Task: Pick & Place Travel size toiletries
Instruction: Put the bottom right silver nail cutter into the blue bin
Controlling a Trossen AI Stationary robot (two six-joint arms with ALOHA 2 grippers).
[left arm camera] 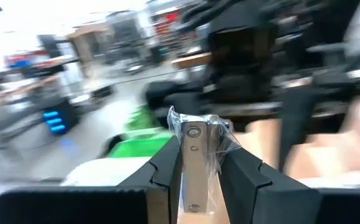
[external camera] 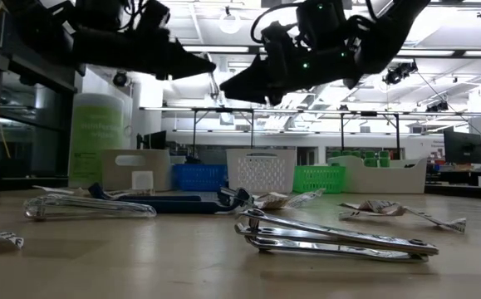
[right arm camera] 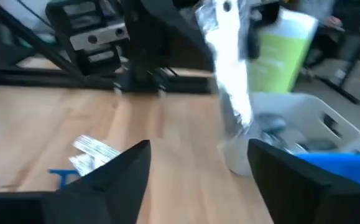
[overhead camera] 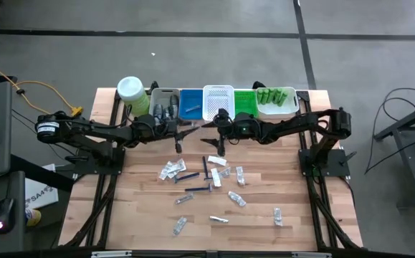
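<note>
left gripper (left arm camera: pixel 195 171) raised above the back of the table, just in front of the bins, dark matte fingers (left arm camera: pixel 167 163) pinched on a flat metal nail clipper (left arm camera: pixel 194 165) sealed in crinkled clear wrap, hanging upright. right gripper (right arm camera: pixel 195 171) close beside it, facing it, jaws spread wide and gripping nothing; same wrapped clipper (right arm camera: pixel 229 68) seen dangling ahead of them, shiny and blurred. on the pale planked wooden table (overhead camera: pixel 142 215), scattered: more clear-wrapped clippers (overhead camera: pixel 170 170), one chrome pair (external camera: pixel 331 239) lying flat and close in the low view, thin dark blue razors (overhead camera: pixel 186 176) with long slim handles. along the far edge a row of bins: plain grey bin (overhead camera: pixel 165 102) holding dark pieces, blue bin (overhead camera: pixel 191 103), white lattice basket (overhead camera: pixel 218 100), green mesh basket (overhead camera: pixel 244 102), pale tray (overhead camera: pixel 277 109) filled with small green bottles (overhead camera: pixel 274 97). at the left end of the row, a tall round pale-green jar (overhead camera: pixel 131 92) with white lid.
</note>
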